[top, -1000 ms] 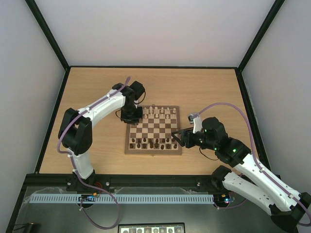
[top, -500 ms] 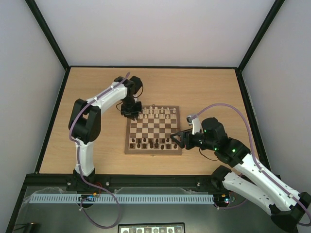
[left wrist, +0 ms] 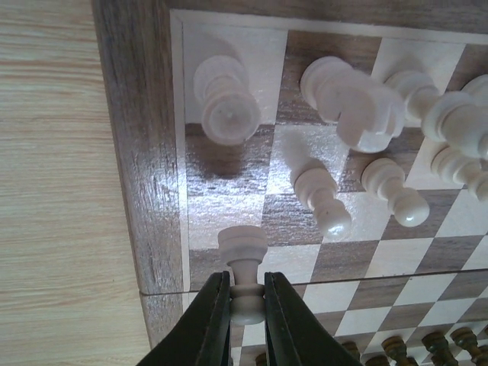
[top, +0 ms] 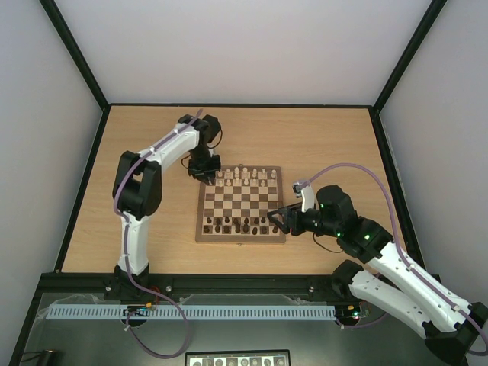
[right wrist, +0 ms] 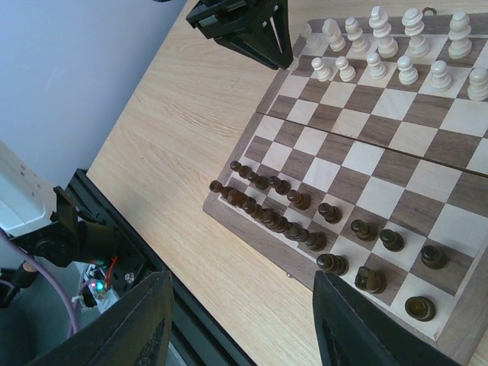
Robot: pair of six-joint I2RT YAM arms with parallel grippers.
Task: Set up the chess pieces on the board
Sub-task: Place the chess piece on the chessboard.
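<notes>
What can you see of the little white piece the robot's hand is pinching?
It is a pale cream pawn, looking like smooth wood, with a round flat end and thin neck. The left hand is shut on that neck, one dark finger each side. It is over the board's corner squares, beside the border.

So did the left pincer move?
Yes, a little. The left pincer shifted toward the far edge of the table, staying by the far-left corner of the board.
</notes>
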